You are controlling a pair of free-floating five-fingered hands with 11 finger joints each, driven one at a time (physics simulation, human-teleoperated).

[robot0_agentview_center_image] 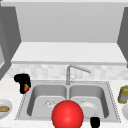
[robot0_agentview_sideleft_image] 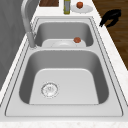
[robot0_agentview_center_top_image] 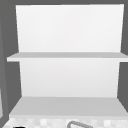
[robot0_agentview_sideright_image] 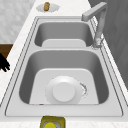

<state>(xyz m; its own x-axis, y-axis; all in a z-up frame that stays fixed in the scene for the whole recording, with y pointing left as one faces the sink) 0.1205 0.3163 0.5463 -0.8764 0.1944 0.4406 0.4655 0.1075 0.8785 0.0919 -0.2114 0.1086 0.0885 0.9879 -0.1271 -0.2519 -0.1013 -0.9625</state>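
My left hand hovers over the counter at the sink's back left corner, shut on a small strawberry that is red with a green top. My right hand hangs by the sink's front rim before the right basin; it appears as a hand with relaxed, spread fingers holding nothing, and again at the picture's edge. A large red ball sits low in the front view, ahead of the sink's divider. A small red ball shows by the white plate.
The double steel sink has a faucet at its back. A white plate lies in the right basin. A plate with bread stands on the left counter, a yellow-green jar and another plate on the right.
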